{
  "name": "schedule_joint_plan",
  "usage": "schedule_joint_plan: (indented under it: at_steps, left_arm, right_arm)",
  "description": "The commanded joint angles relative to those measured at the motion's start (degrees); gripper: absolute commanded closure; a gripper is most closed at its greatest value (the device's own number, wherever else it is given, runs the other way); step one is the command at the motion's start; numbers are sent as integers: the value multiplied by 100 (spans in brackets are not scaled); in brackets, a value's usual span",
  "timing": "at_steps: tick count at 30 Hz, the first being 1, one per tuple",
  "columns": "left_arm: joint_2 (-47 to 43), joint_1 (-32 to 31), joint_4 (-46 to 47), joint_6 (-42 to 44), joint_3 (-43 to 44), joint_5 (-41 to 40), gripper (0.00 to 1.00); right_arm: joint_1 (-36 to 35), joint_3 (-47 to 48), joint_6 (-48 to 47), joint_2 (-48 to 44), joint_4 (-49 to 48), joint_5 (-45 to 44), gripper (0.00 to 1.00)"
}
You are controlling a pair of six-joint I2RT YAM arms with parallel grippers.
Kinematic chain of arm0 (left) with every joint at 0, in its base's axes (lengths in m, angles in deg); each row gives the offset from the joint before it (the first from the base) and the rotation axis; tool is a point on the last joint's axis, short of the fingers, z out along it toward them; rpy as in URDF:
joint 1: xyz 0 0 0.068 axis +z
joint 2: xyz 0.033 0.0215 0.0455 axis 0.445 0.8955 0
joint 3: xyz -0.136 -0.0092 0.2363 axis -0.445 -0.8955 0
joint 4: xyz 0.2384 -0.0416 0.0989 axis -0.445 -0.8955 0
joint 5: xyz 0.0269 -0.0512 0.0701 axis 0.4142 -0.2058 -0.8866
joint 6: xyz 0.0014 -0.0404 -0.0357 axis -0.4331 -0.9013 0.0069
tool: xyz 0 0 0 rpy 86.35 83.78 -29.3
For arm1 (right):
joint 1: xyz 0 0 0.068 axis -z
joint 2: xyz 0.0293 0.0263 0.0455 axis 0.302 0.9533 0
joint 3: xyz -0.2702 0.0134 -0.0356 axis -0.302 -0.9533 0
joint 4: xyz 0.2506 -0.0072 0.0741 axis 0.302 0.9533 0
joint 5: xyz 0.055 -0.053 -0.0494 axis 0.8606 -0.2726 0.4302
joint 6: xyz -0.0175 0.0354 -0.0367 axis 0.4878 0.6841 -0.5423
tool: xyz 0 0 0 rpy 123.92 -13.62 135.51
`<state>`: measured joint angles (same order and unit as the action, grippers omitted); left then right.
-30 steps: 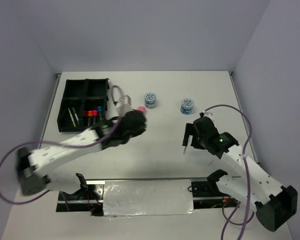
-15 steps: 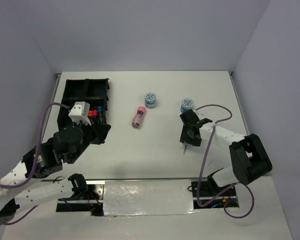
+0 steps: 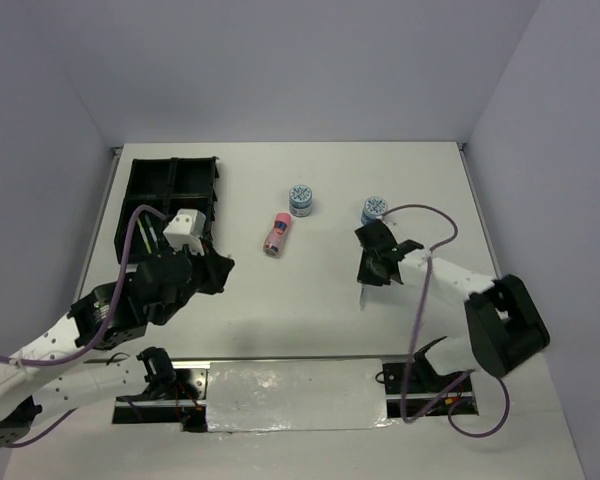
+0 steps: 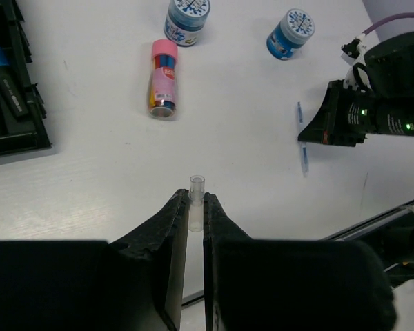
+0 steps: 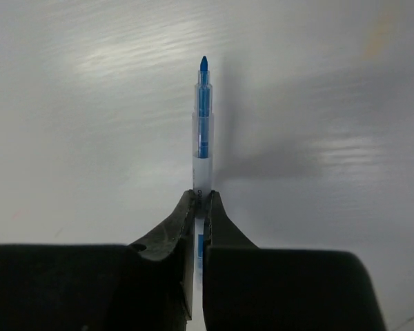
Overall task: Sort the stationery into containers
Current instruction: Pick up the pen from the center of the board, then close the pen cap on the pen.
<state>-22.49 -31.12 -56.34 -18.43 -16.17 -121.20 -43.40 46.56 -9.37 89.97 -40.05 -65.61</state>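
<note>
A thin blue pen (image 5: 203, 124) lies on the white table, and my right gripper (image 5: 201, 196) is shut on its barrel; the top view shows this gripper (image 3: 370, 274) low at centre right with the pen tip (image 3: 362, 297) poking toward me. My left gripper (image 4: 191, 196) is shut on a small clear cap (image 4: 196, 185), held above the table just right of the black organiser tray (image 3: 128, 215). A pink tube (image 3: 276, 234) lies between the arms. Two blue-white tubs (image 3: 300, 199) (image 3: 375, 210) stand behind it. A blue-capped marker (image 4: 3, 72) lies in the tray.
The left arm's white wrist block (image 3: 187, 225) covers the tray's near right corner. The right arm's purple cable (image 3: 435, 225) loops above the table at the right. Side walls close in the table on the left and right.
My right gripper has closed on the blue pen. The left arm pulled back from over the pink tube to beside the tray, uncovering the tube, then drifted slightly right.
</note>
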Motion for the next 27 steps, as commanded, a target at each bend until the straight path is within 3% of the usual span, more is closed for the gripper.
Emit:
schedule_joint_plan:
  at_steps: [1,4,7,11,12,13,18,27]
  left_arm:
    - [193,15,805,-224,-114,24,100]
    - [666,41,1789,144,-140,216,100]
    - [1064,435,3255,434,-149,1163,100]
    - [1476,1891,5960,-518,-702,4259,100]
    - [1582,1948,7019,-715,-816,4469,100]
    - [1609,1957,7386,-873,-913,4601,100]
    - [1680,1957,8154,-954,-800,5269,100]
    - [1258,1922,7750,-1252,-1097,5306,100]
  right_arm:
    - [-719,-125,-560,-1345,-809,855,100]
    - [-1343,-380,-905,-2664,-1591,2372,100]
    - [-1661,-679,-696,-3614,-2127,3229,100]
    - [-1777,-1285,85,-4861,-3635,3678,100]
    - [-1838,-1330,331,-4942,-3701,3705,100]
    - [-1882,-1260,350,-4961,-3650,3671,100]
    - [-2295,-917,158,-4891,-3315,3433,100]
    - [-2691,-636,-308,-4759,-3377,2853,100]
